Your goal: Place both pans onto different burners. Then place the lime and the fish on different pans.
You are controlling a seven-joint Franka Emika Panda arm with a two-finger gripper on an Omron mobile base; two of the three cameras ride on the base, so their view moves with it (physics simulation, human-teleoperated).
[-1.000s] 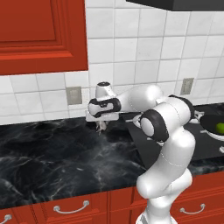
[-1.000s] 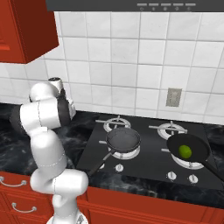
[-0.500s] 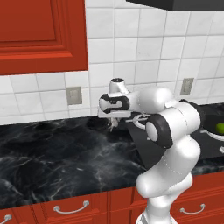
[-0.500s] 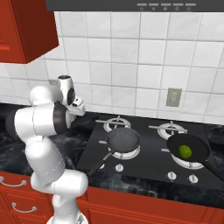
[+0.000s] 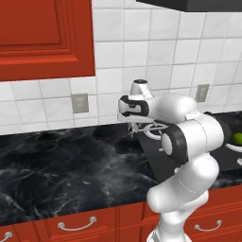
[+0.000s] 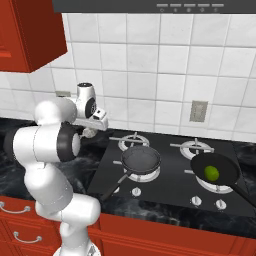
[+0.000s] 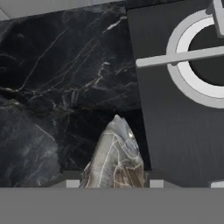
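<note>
The two-finger gripper (image 7: pixel 115 183) is sitting at the bottom centre of the hand view with its fingers clamped on the pale grey-tan fish (image 7: pixel 115 156), which is poking up between the tips with its head pointing up-frame. It is hanging over the black marble counter (image 7: pixel 61 78), just left of the black glass cooktop (image 7: pixel 175 131); one silver-grey burner ring with a pale grey grate (image 7: pixel 199 57) is showing at upper right. In the left base view the gripper (image 5: pixel 134 128) is sitting mid-frame, at the counter-cooktop edge, with the fish too small to make out there. In the right base view the grey-black frying pan with the long black handle (image 6: pixel 141 160) is sitting on the front left burner, centre of frame, empty. The plain black frying pan (image 6: pixel 215 170) is sitting on the front right burner at right of frame, with the small bright green lime (image 6: pixel 212 173) lying inside it. The two rear burners (image 6: pixel 134 142) are standing bare above the pans.
</note>
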